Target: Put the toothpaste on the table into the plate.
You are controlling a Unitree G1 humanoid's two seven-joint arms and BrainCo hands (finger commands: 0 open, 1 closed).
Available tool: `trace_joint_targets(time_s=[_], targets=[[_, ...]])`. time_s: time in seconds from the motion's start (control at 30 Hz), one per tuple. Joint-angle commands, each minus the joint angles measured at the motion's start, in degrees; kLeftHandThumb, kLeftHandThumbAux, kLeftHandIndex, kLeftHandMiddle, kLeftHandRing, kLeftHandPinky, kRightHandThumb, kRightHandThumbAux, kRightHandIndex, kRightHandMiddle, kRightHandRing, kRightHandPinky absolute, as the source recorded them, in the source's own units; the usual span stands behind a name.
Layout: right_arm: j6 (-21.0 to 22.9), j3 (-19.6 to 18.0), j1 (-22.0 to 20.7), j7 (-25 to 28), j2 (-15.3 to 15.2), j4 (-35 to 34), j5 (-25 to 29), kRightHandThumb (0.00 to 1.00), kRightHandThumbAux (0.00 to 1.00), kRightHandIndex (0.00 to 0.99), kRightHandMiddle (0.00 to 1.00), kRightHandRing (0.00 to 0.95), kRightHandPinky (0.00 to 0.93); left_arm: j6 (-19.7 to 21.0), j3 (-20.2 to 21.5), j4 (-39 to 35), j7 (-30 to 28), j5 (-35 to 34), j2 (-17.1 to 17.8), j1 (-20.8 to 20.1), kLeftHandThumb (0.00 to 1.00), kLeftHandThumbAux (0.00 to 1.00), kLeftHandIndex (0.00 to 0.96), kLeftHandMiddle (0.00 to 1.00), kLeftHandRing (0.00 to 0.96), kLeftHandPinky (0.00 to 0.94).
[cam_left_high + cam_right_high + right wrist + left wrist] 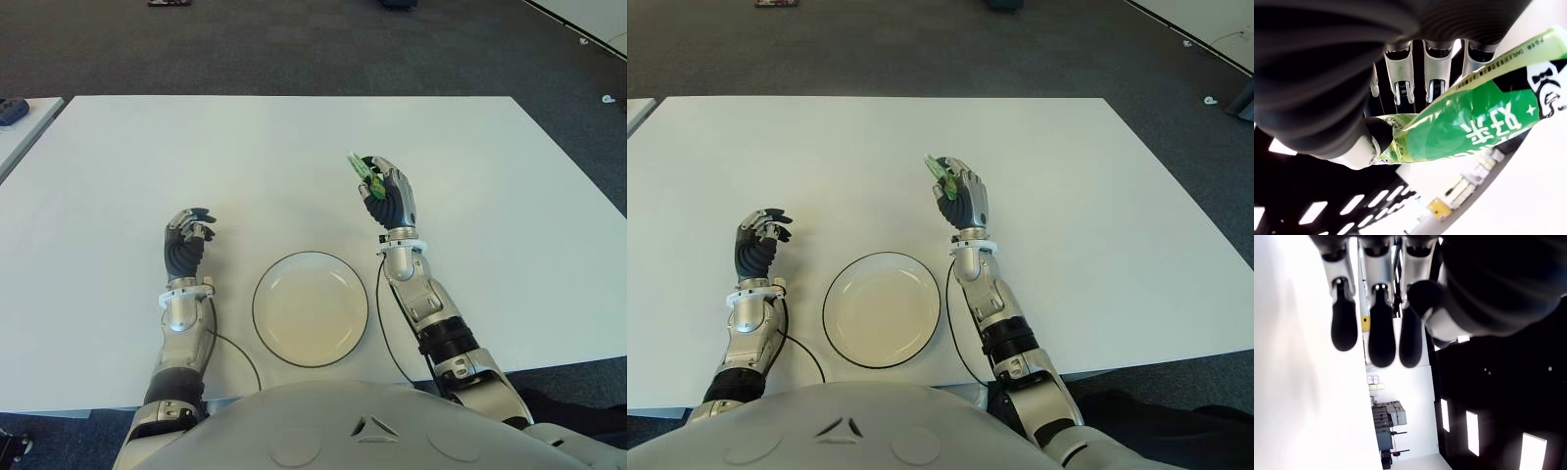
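Note:
A green toothpaste tube (361,172) is held in my right hand (387,194), lifted above the white table (294,147) to the right of and beyond the plate. The right wrist view shows the fingers curled round the tube (1474,122), thumb against its lower end. The round white plate (311,308) with a dark rim lies near the table's front edge, between my two arms. My left hand (186,241) shows to the left of the plate, fingers curled and holding nothing.
The white table's far edge meets dark carpet (294,39). Another table's corner (24,113) with a dark object shows at the far left. Thin cables (230,343) run from both wrists toward my body.

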Motion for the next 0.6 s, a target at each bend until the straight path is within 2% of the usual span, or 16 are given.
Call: trace_joint_targets(time_s=[0.03,0.13,0.27,0.4,0.57,0.6], targets=[[-4.23,-0.29,1.03,2.52,-0.63,-1.88,2.09,0.706,0.724,0.438,0.882,0.879,0.864,0.40,0.01,1.71,-0.01,0.19,0.07,1.01,0.834,0.679,0.410,0.490,0.604,0.582],[-7.70,0.12,1.83,6.00,-1.60,-3.56,4.13,0.706,0.724,0.438,0.884,0.880,0.865,0.61,0.01,1.78,-0.07,0.11,0.09,1.00,0.834,0.679,0.410,0.489,0.601,0.579],[-9.12,-0.12,2.48,8.40,-1.89,-4.77,4.91,0.706,0.723,0.438,0.886,0.881,0.865,0.59,-0.01,1.88,-0.10,0.06,0.10,0.97,0.833,0.679,0.409,0.489,0.600,0.578],[-10.31,0.83,5.57,15.62,-4.23,-12.01,7.10,0.707,0.723,0.438,0.887,0.882,0.864,0.18,-0.11,2.37,0.27,0.53,0.17,0.80,0.833,0.679,0.407,0.491,0.606,0.585],[-10.60,1.35,7.29,23.08,-5.95,-16.29,10.54,0.708,0.722,0.439,0.885,0.879,0.857,1.09,-0.20,2.04,0.25,0.57,0.13,0.81,0.833,0.679,0.406,0.493,0.610,0.589],[-10.34,1.68,7.40,26.04,-6.85,-17.30,12.20,0.708,0.722,0.439,0.884,0.878,0.855,1.47,-0.22,1.87,0.33,0.65,0.13,0.84,0.833,0.679,0.406,0.494,0.611,0.590]])
